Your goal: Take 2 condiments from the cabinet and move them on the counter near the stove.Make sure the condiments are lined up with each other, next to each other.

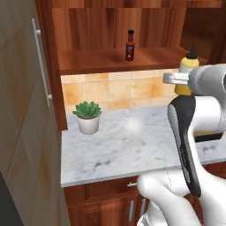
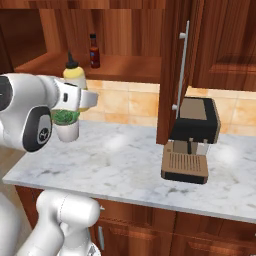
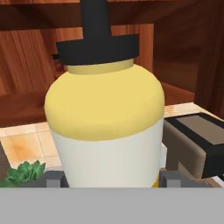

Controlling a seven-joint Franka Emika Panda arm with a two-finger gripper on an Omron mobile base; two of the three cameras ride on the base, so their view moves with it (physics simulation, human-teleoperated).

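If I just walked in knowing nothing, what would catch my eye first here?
Probably the yellow squeeze bottle with its dark nozzle, held off the counter between the gripper fingers. Behind it, a dark red sauce bottle stands alone on the cabinet shelf, above a small potted plant.

Orange-beige square-tiled backsplash [image 1: 110, 90] ran behind; reddish-brown wooden base drawers [image 2: 150, 235] stood below; grey-brown panelled wall [image 1: 17, 110] flanked left.
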